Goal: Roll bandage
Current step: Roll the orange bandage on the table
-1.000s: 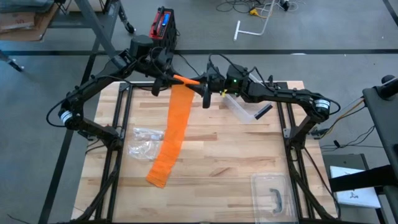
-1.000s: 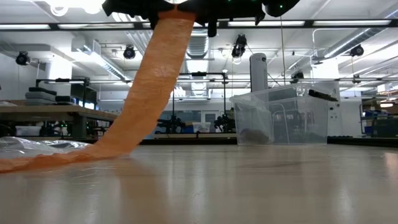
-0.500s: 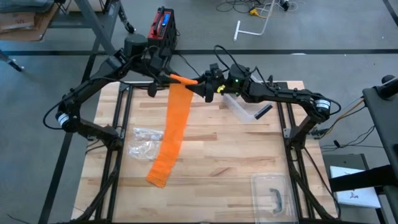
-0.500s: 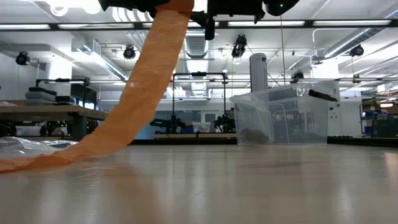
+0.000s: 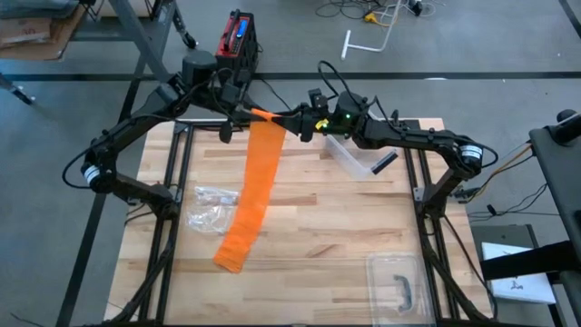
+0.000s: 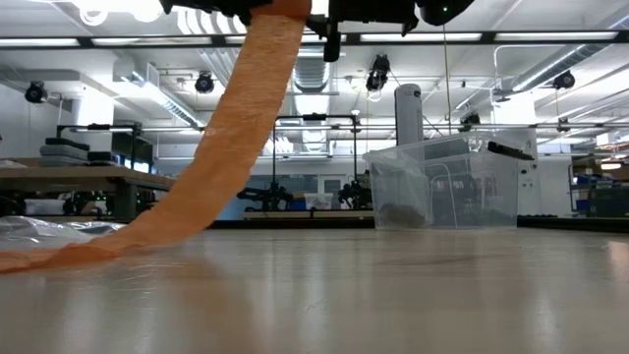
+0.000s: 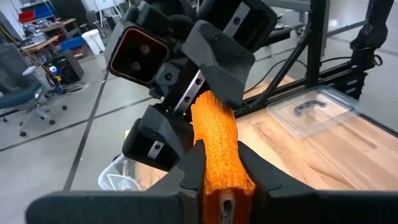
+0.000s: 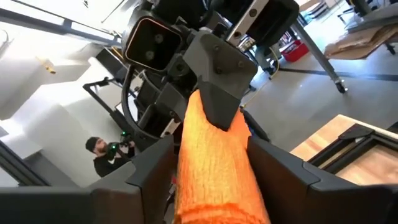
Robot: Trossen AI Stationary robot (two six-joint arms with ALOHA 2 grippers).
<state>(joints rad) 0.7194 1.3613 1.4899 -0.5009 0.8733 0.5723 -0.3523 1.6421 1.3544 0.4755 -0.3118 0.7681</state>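
An orange bandage has its rolled end [image 5: 270,116] held in the air over the table's far edge, between my two grippers. Its loose strip [image 5: 257,177] hangs down and slants to the table, where its lower end [image 5: 231,255] lies flat near the left side. My left gripper [image 5: 247,113] comes at the roll from the left and my right gripper [image 5: 295,121] from the right, the left shut on it, the right about half open around it. The low view shows the strip [image 6: 231,128] sloping to the tabletop, the grippers cut off at the top. My left gripper pinches the left end of the bandage roll [image 7: 219,163] between its two fingers [image 7: 191,167]. It points roughly level, along the roll's axis, from the table's left. The roll is clear of the table. My right gripper has the roll's other end [image 8: 214,167] between its two fingers [image 8: 155,163], which lie against its sides. It comes roughly level from the table's right, along the roll. The strip hangs slack below the roll.
A clear plastic bin [image 5: 356,159] stands at the far right of the table, under my right arm. A crumpled clear wrapper [image 5: 213,207] lies left of the strip. A clear lid with a dark handle [image 5: 399,283] lies near right. A person [image 8: 97,149] stands beyond the table.
Both wrists have rolled about the line of the bandage roll, the right one more, while both grippers stayed over the table's far edge. The strip's top has shifted slightly; its lower end has stayed on the table.
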